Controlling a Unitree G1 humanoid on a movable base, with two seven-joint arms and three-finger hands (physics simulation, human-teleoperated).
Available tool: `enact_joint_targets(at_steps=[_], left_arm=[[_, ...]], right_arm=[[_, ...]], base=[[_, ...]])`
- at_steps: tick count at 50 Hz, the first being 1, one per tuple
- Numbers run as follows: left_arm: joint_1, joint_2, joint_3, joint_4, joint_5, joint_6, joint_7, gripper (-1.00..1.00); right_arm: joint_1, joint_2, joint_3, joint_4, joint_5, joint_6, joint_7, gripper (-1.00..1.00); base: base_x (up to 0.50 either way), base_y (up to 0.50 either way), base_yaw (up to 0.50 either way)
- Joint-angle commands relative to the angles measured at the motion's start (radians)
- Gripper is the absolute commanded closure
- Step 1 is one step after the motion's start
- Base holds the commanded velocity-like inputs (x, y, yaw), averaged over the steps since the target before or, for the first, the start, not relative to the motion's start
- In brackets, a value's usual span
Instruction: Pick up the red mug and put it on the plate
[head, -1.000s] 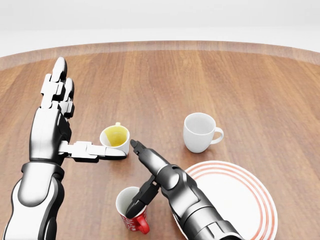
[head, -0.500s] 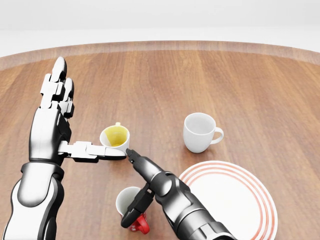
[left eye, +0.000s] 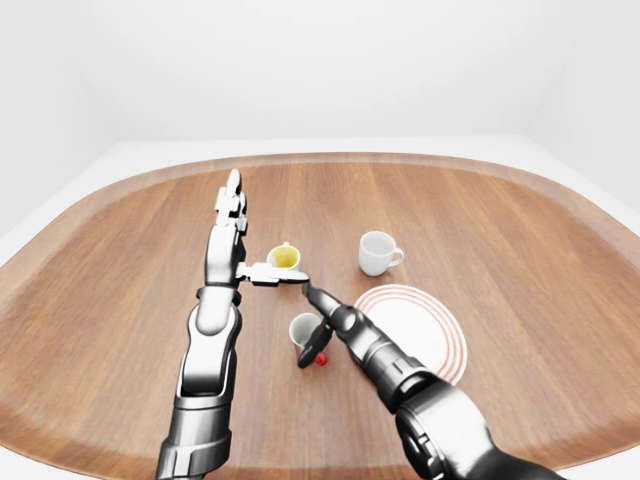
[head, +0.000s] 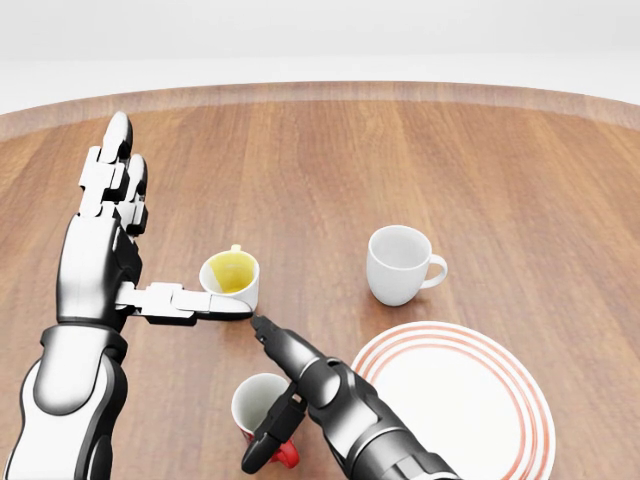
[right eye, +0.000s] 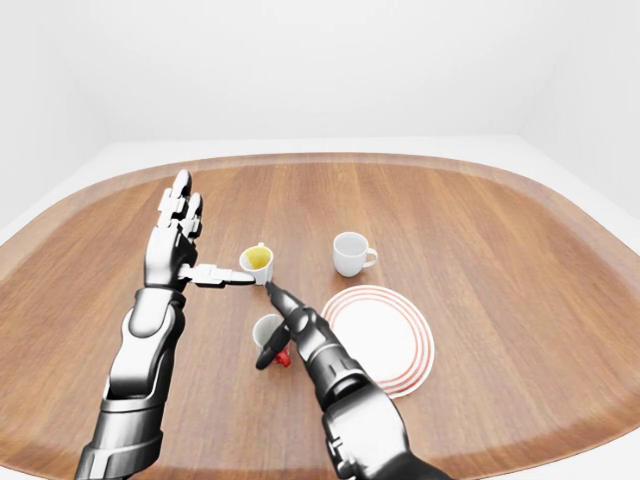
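Near the bottom of the head view, the right hand (head: 275, 395) reaches up from the lower edge over the red mug (head: 262, 416); one dark finger runs straight up and to the left, its tip just short of the yellow cup (head: 231, 275), while another finger curls down across the mug's right side toward the bottom edge. The fingers are spread, one over the mug and one pointing away, rather than wrapped round it, so the hand reads as open. The mug stands upright on the wooden table (head: 480, 180), its white inside and mouth facing up, its long axis vertical, its red handle low at the bottom right; it sits just left of the plate (head: 470, 400) and apart from it, not on it. The left hand (head: 130, 250) rises at the left with its arm, two fingers held straight and pointing to the top of the view, the thumb stretched level to the right in front of the yellow cup, gripping nothing. A white cup (head: 400, 263) stands above the plate, handle to the right. The eye views take in the whole oval table (left eye: 520, 220) and both forearms; the left-eye view shows the red handle (left eye: 321, 358) peeking out under the right forearm.
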Motion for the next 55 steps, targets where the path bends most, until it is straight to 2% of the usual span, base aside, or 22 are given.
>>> enact_joint_targets(at_steps=[1, 15, 16, 17, 36, 45, 55], left_arm=[[0.003, -0.001, 0.0, -0.009, 0.0, 0.0, -0.001, -1.0], [-0.001, -0.003, -0.003, -0.011, 0.002, 0.0, 0.001, -1.0], [-0.001, -0.004, -0.004, -0.011, 0.002, 0.0, 0.001, -1.0], [-0.001, -0.004, -0.004, -0.013, 0.002, 0.0, 0.001, -1.0], [-0.006, -0.001, 0.0, -0.012, -0.003, 0.0, 0.002, -1.0], [-0.001, -0.002, -0.001, -0.011, -0.002, 0.0, 0.003, -1.0], [-0.003, -0.004, -0.005, -0.011, 0.001, 0.0, 0.004, -1.0]], right_arm=[[0.002, 0.004, 0.0, 0.008, -0.007, -0.001, -0.004, -1.0], [0.0, 0.0, -0.003, 0.012, -0.007, -0.004, -0.008, -1.0], [0.001, 0.0, -0.003, 0.01, -0.007, -0.01, -0.011, 0.67], [0.002, 0.001, -0.002, 0.01, -0.008, -0.008, -0.011, 1.0], [0.009, 0.0, 0.001, 0.002, -0.014, -0.002, -0.008, 1.0], [0.004, -0.012, -0.001, -0.062, -0.003, 0.028, 0.014, 1.0], [0.012, -0.026, 0.007, -0.168, 0.007, 0.028, 0.048, 1.0]], base=[[0.0, 0.0, 0.0], [0.0, 0.0, 0.0], [0.0, 0.0, 0.0], [0.0, 0.0, 0.0], [0.0, 0.0, 0.0], [0.0, 0.0, 0.0], [0.0, 0.0, 0.0]])
